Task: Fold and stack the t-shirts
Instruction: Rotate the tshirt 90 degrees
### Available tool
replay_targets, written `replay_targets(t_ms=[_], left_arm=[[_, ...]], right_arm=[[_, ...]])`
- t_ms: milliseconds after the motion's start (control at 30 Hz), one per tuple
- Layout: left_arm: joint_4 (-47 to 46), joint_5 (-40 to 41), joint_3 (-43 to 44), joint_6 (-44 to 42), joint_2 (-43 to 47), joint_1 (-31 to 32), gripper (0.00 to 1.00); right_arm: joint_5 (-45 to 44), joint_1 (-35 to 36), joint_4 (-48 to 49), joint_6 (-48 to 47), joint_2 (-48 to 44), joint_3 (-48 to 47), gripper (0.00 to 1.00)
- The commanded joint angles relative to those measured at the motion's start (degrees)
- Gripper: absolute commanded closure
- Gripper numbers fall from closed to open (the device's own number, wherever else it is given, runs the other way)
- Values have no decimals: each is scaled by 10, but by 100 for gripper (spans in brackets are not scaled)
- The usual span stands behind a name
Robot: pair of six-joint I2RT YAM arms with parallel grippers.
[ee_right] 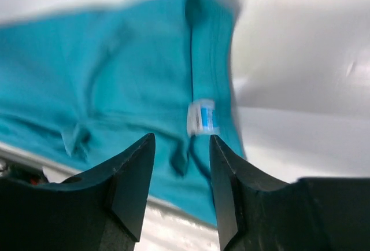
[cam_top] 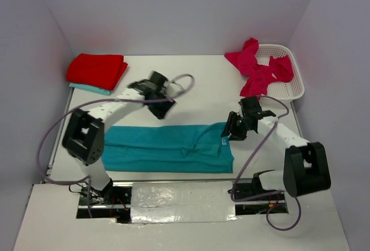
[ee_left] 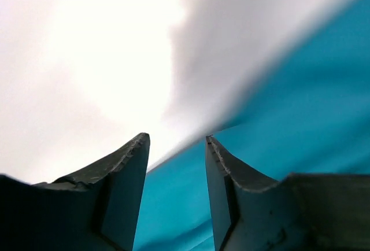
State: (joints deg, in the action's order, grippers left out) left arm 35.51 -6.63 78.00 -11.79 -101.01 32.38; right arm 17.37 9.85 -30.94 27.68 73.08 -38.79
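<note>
Here, 1 teal t-shirt [cam_top: 167, 147] lies flat along the near part of the white surface [cam_top: 202, 83], folded into a long band with some wrinkles toward its right end. A small white label [ee_right: 202, 117] shows at that end.

The right tool [cam_top: 231, 130] hangs just above that labelled end, its 2 fingers apart with nothing between them. The left tool [cam_top: 162, 107] sits over the far edge of the band, near its middle. Its fingers are also spread and empty, with teal cloth and bare surface showing below them.

In the far left corner, a folded red t-shirt [cam_top: 96, 70] rests on another folded teal t-shirt [cam_top: 89, 88]. In the far right corner, crumpled magenta t-shirts [cam_top: 260, 69] spill over the rim of a white mesh basket [cam_top: 292, 83].
</note>
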Motion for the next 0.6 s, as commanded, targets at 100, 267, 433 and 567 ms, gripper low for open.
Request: replay_targets(t_ms=[100,267,433,567], left_arm=[[-24,182,-153,-46,129,-250,28],[-103,182,-239,-82,124,-356,18],[-131,203,-259,-88,67,-389,52],[-113,164,-247,-96,62,-442,62]], right_arm=[[-103,-1,0,-26,127,-110,37],[-116,-3,-18,-57,224,-170,30],[-92,-3,-37,-68,325,-253,74],[-74,-1,-69,-91,377,-339,100]])
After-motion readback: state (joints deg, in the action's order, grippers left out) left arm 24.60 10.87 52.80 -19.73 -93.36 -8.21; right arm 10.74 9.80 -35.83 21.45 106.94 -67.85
